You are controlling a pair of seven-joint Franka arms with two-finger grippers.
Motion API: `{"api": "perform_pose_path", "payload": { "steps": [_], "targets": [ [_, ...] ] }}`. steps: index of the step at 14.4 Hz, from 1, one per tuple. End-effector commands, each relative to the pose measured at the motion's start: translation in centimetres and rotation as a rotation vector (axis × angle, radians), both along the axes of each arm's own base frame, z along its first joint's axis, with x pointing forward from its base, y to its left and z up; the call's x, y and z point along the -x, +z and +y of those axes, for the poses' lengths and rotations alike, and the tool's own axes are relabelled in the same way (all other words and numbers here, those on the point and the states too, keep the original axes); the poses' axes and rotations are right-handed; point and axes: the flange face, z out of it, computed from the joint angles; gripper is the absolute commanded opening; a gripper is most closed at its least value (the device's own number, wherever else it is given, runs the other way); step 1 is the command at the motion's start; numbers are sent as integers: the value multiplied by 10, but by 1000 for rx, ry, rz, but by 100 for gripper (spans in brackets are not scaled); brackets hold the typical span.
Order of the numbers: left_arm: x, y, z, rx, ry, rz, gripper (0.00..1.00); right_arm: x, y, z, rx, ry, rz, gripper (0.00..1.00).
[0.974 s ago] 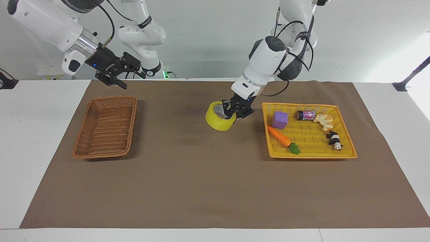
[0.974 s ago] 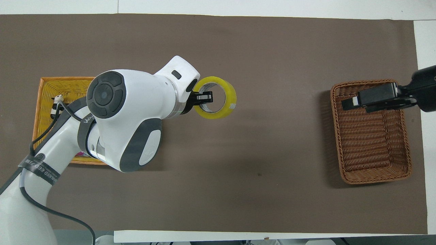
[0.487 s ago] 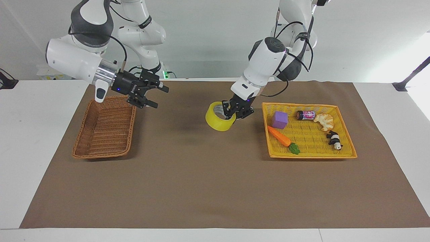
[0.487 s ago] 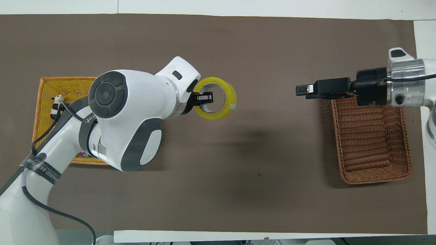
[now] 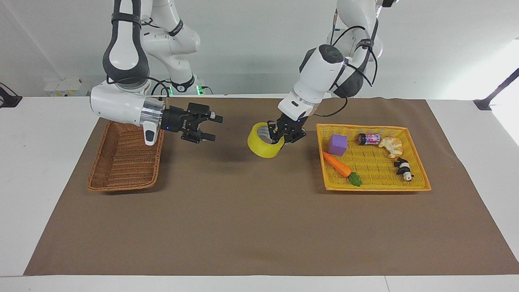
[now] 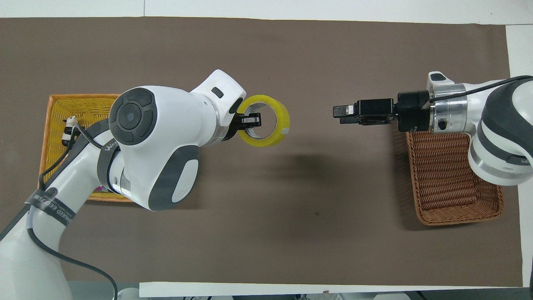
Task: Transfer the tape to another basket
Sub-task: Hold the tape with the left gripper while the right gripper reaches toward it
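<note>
One camera faces the robots from high across; another looks steeply down.

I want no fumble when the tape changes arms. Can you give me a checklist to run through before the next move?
1. Left gripper shut on the yellow tape roll, pinching its wall: ok.
2. Tape held up over the brown mat, between the two baskets: ok.
3. Right gripper open, pointing at the tape: ok.
4. Right gripper at the roll: not ok, a gap remains.
5. Brown wicker basket has room: ok.
6. Grip firmness: cannot tell.
</note>
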Motion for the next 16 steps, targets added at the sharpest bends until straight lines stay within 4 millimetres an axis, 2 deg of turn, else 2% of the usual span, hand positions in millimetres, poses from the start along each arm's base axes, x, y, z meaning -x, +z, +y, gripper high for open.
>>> {"api": "perform_pose_path", "payload": {
  "steps": [1,3,7,9,16],
  "targets": [
    [3,4,-2,16,-1,-2,0,6,-2,22,-4,-51,57,99],
    [3,5,-2,16,-1,-2,0,11,-11,29,13,-54,69,100],
    [3,4,-2,15,-1,-1,0,15,-18,43,41,-60,62,100],
    [4,3,-1,10,-4,7,0,19,-19,59,53,-44,31,100],
    [4,3,-1,9,-4,8,0,16,-31,68,48,-3,-75,100]
  ]
}}
